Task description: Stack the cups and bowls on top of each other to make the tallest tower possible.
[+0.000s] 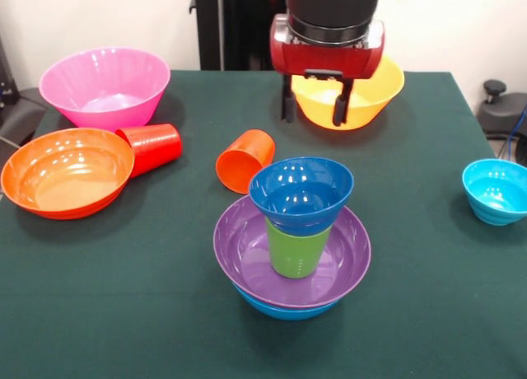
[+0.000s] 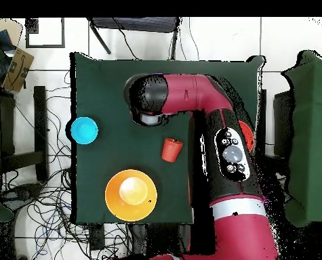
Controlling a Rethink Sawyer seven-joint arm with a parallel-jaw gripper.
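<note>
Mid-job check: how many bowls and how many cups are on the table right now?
Bowls: 7, namely pink, orange, yellow, cyan, purple, blue, dark blue.
Cups: 3, namely red, orange, green.
Total: 10.

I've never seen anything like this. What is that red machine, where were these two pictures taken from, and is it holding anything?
The machine is a red and black robot arm. Its gripper, a two-fingered claw, hangs open and empty. One picture faces the robot across the dark green table; the other looks straight down from above. In the middle is a stack: large blue plastic bowl, purple bowl, lime green cup, small dark blue bowl. Around it sit a pink bowl, orange bowl, yellow bowl and small cyan bowl. A red cup and an orange cup lie tipped over.
</note>
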